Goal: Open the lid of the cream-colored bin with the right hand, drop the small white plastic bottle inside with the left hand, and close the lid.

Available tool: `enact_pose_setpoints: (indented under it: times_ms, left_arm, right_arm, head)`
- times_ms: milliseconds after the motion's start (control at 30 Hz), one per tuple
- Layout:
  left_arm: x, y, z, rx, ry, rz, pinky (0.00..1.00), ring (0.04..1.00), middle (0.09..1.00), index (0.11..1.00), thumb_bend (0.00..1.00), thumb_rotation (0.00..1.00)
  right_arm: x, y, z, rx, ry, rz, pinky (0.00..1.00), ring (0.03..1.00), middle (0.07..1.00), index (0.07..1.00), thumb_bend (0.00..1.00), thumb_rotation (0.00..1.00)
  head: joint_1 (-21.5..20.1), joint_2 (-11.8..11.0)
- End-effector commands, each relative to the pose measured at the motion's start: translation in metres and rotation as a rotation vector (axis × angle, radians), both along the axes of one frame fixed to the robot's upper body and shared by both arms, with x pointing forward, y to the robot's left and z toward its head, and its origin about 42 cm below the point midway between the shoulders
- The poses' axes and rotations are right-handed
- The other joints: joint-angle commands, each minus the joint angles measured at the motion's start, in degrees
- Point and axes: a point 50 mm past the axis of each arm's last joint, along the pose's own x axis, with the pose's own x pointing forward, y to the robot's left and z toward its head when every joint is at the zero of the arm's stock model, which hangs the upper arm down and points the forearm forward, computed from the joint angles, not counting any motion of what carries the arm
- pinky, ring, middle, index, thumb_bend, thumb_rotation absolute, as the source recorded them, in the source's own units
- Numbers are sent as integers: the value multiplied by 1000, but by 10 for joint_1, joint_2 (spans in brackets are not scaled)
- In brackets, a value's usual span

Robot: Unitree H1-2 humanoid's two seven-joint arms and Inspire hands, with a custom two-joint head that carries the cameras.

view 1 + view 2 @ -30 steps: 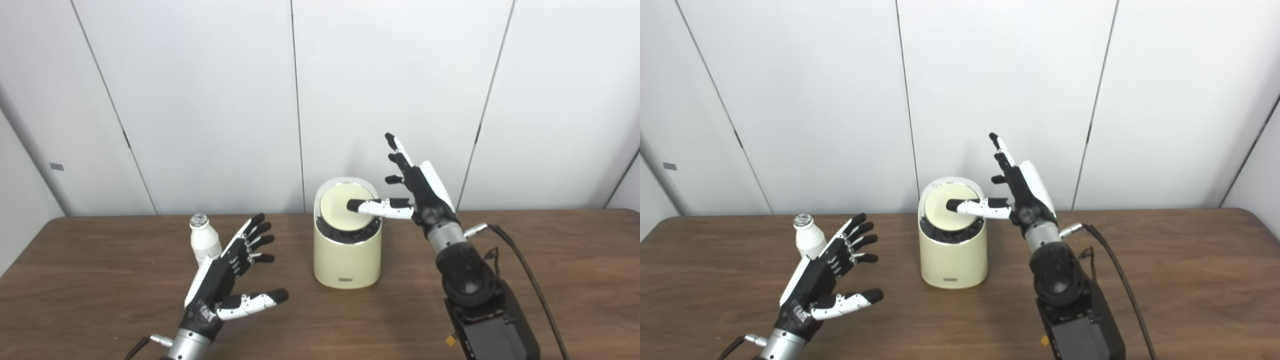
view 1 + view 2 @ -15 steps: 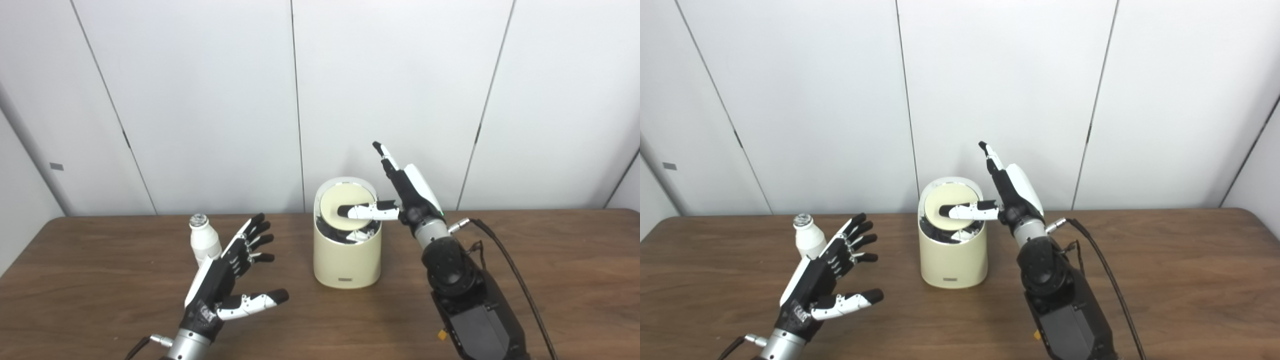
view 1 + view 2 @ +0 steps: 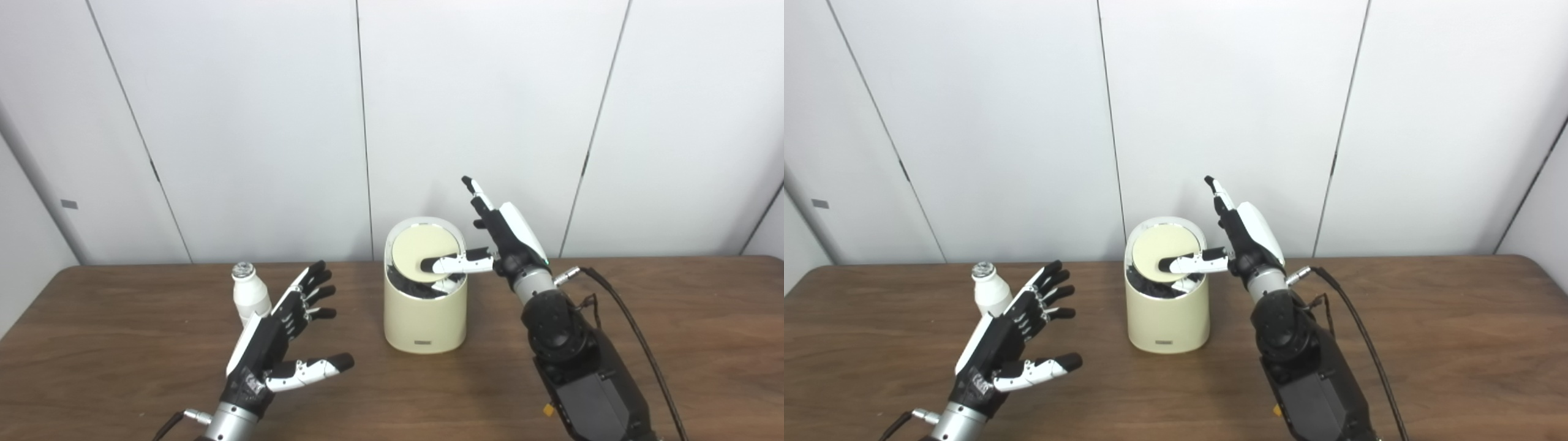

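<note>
White wall panels stand behind a brown wooden counter that carries everything. Just left of the right robot hand, the cream-colored bin has its round lid still shut, a dark glossy band showing beneath; the right robot hand is spread, fingers pointing up and holding nothing, thumb laid across the lid's lower edge. The left robot hand hovers spread and empty, with the small white plastic bottle upright just beyond its fingers, apparently not touching. The bottle looks light, stiff and smooth, likely easy to tip, so a wrap around its wider body below the silvery cap seems safest. The lid probably pivots freely under light pressure. The right eye view shows more bare counter right of the right arm; the left eye view shows the bottle closer to the left fingers.
</note>
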Motion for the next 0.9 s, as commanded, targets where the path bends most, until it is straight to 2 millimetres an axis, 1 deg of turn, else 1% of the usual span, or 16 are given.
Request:
enact_pose_setpoints:
  times_ms: [0, 133, 300, 467, 633, 733, 867]
  left_arm:
    - [2, -1, 19, -2, -74, -16, 751, 893, 938, 976, 868, 246]
    - [2, -1, 19, 3, -75, -20, 764, 893, 946, 973, 866, 256]
    - [1, -3, 19, -5, -68, -24, 759, 890, 948, 972, 870, 255]
    - [2, -5, 18, -10, -65, -29, 772, 890, 948, 967, 869, 245]
    - [1, -6, 18, -8, -62, -26, 775, 887, 951, 966, 880, 255]
    - [0, -7, 19, -7, -62, -24, 780, 889, 952, 967, 883, 260]
    - [0, -7, 21, -7, -64, -28, 773, 889, 952, 970, 877, 258]
  right_arm:
    - [5, 5, 32, -19, -87, 9, 843, 949, 988, 1000, 904, 237]
    - [7, 4, 34, -54, -84, 0, 843, 954, 989, 1000, 885, 178]
    - [10, 4, 39, -118, -82, -7, 851, 970, 995, 1000, 878, 170]
    - [9, 8, 49, -199, -93, -10, 843, 962, 995, 996, 883, 167]
    - [12, 10, 61, -257, -99, -7, 798, 933, 986, 981, 901, 186]
    - [12, 11, 68, -294, -90, -6, 796, 928, 984, 972, 914, 181]
    - [8, 11, 81, -382, -74, 11, 788, 933, 994, 968, 912, 161]
  head:
    - [-1, 0]
    - [0, 2]
    - [0, 3]
    - [6, 4]
    - [7, 4]
    - [7, 6]
    - [7, 8]
